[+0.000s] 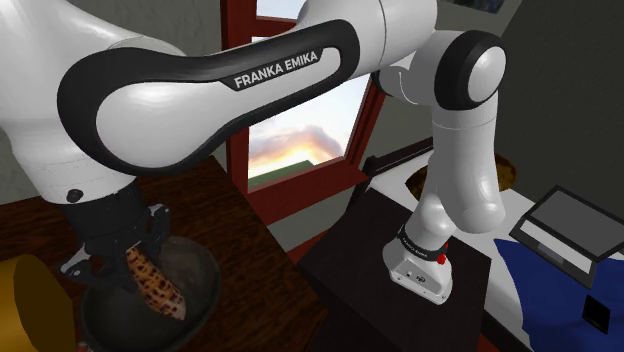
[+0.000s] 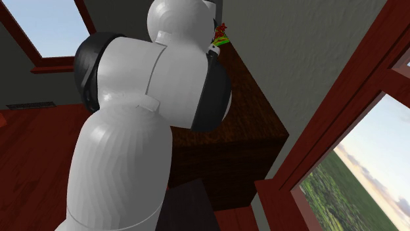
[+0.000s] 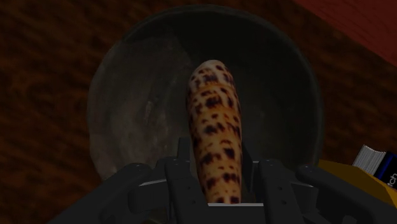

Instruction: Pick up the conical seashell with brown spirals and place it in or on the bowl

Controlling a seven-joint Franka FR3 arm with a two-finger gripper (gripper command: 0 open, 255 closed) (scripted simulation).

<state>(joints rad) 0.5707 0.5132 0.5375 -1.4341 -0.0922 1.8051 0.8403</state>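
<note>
A dark wooden bench (image 1: 215, 215) fills the lower left of the shoulder view, and behind it a red-framed window (image 1: 300, 140) opens on a sunset sky. The bench's near edge runs diagonally towards the frame's bottom, with a narrow gap between it and the dark stand (image 1: 350, 260). In the second exterior view we see the bench's corner close to the window frame at the right.

A dark bowl (image 1: 200, 285) sits on the bench at the lower left of the shoulder view, with a yellow object (image 1: 30, 305) just beside it. The arm arches across the top of that frame and drops down to the bowl. The gripper (image 1: 130, 255) points down over it, its fingers closed on the cream, brown-spotted seashell (image 1: 158, 285). The shell's free end reaches inside the rim. We cannot tell whether it touches the bowl's floor.
</note>
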